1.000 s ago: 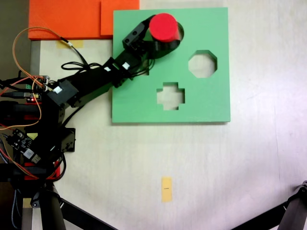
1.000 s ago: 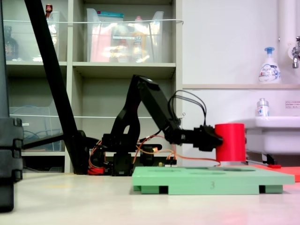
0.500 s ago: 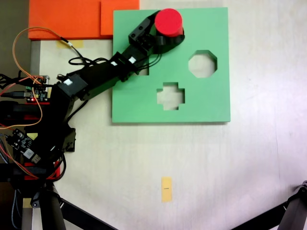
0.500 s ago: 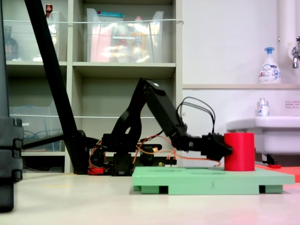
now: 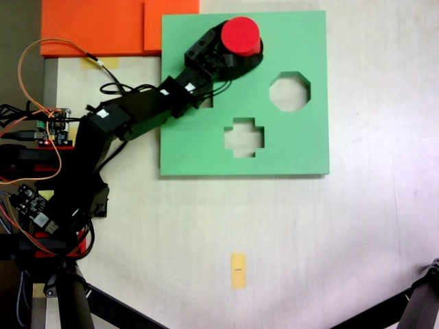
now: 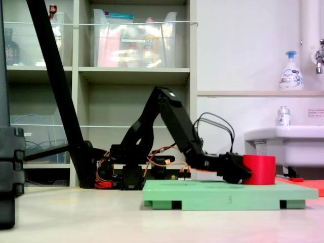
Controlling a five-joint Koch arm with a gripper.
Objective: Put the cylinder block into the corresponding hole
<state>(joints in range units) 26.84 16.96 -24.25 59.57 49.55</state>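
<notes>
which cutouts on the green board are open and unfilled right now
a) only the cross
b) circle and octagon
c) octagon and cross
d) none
c: the octagonal cutout and cross-shaped cutout show bare table through the green board, while the red cylinder block sits at the top.

The gripper point(image 5: 236, 51) sits low on the green board point(image 5: 295, 137), closed round the red cylinder point(image 5: 240, 35). Orange foam sheets point(image 5: 103, 27) lie close behind it. Ahead, the board's surface past the octagonal cutout point(image 5: 289, 92) lies open.
</notes>
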